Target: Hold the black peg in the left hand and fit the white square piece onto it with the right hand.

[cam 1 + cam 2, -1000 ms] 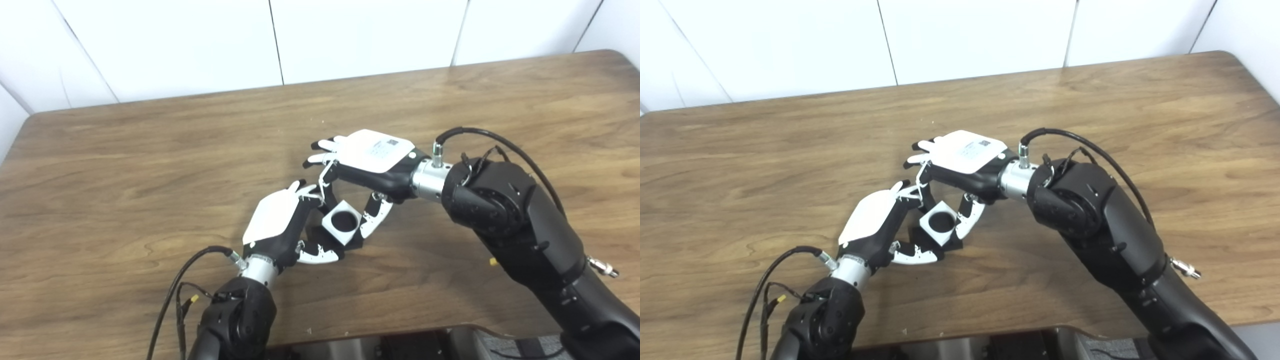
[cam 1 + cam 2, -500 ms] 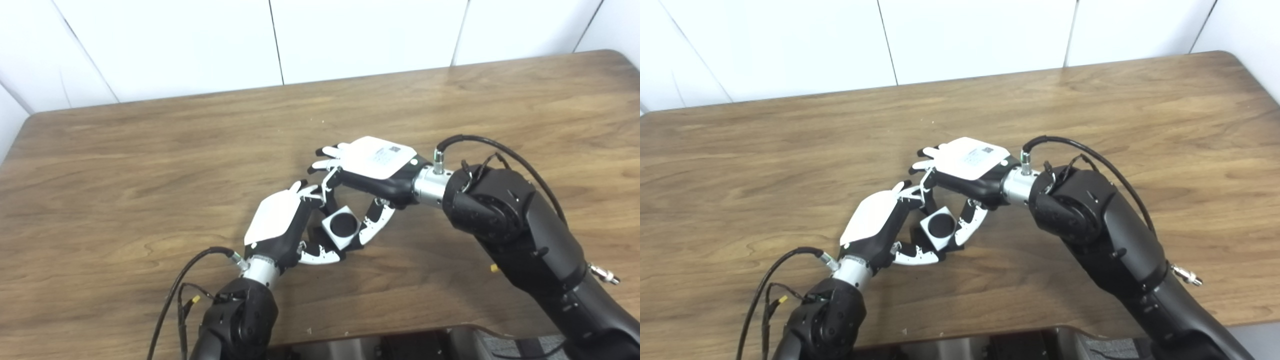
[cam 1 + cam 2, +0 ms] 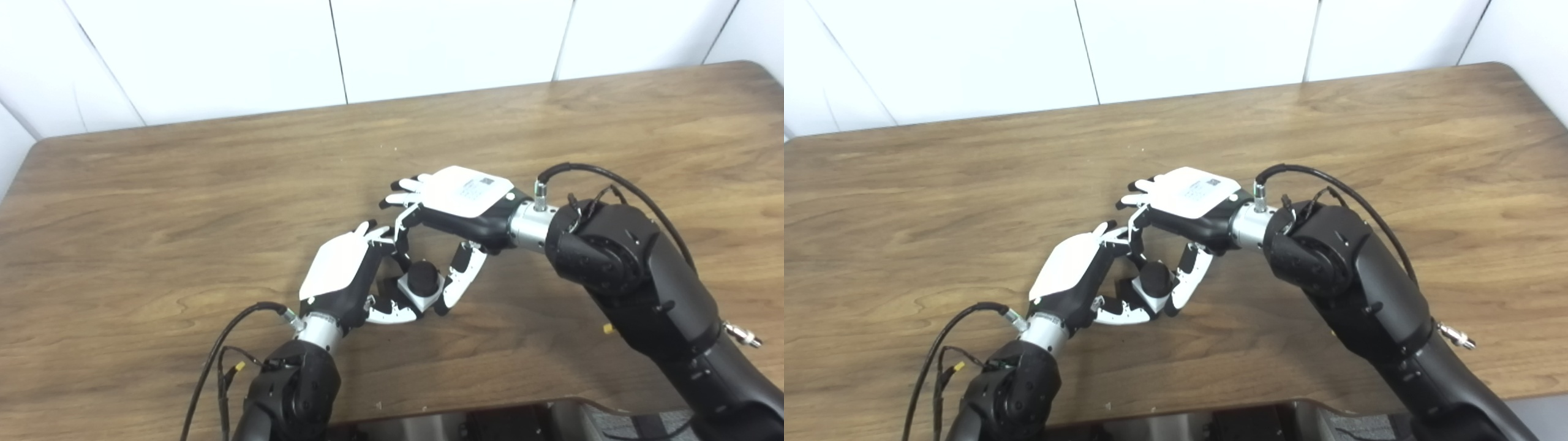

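Now seated: the left hand (image 3: 343, 275) grips the peg (image 3: 422, 278) upright so the right hand (image 3: 456, 211), fingers closed on the square (image 3: 421, 295), can press it down.

- The table (image 3: 184, 184) is brown wood with wavy lines.
- The peg (image 3: 421, 277) is black.
- The square piece (image 3: 422, 295) is white.
- Both hands, left (image 3: 343, 275) and right (image 3: 456, 202), are black and white.

Left hand (image 3: 340, 272): white back plate, black palm, white-and-black fingers, silver wrist collar, black arm with thin black cable. Right hand (image 3: 462, 205): same build, small printed label on white plate, thick black cable looping over bulky black arm.
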